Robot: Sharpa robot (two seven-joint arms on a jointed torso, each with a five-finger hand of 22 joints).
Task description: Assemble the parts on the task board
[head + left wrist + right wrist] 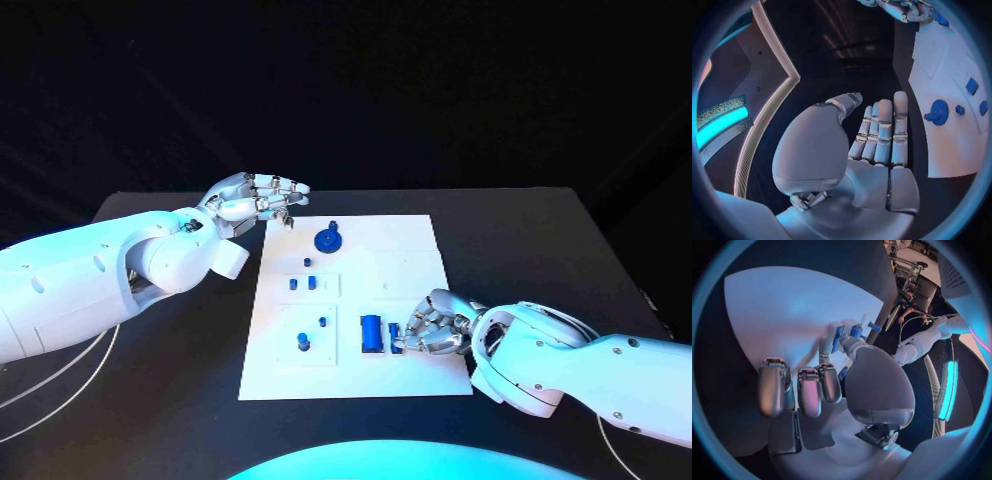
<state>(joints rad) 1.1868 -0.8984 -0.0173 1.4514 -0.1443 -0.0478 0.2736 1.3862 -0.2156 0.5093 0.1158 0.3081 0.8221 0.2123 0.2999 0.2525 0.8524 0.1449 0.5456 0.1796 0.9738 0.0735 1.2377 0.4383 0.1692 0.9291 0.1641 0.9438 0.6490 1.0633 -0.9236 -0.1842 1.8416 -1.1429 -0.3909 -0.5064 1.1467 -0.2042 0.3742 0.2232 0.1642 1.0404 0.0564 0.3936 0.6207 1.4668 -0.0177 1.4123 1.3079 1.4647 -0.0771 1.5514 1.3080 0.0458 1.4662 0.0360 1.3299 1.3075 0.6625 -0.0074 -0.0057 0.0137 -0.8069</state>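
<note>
In the head view, the right hand (433, 325) lies nearest, low on the white task board (411, 250), its fingers curled beside two blue cylinders lying flat at the board's near right. Whether it grips one of them or merely touches it cannot be told here. Small blue pegs (303, 283) stand in the left-hand recesses, another pair (310, 333) nearer the robot, and a round blue gear (329, 240) sits toward the far end. The left hand (260, 198) hovers off the board's far left corner over the black tabletop (519, 230), fingers spread, holding nothing.

In the left wrist view, the left hand's fingers (882, 130) are straight and released, with the gear just beside them on the board.

In the right wrist view, the right hand's fingers (801, 390) bend over the board, a blue piece (856, 331) at the fingertips; contact is unclear.

Judging by this, several parts seem seated, and the cylinders look like the step in hand.
</note>
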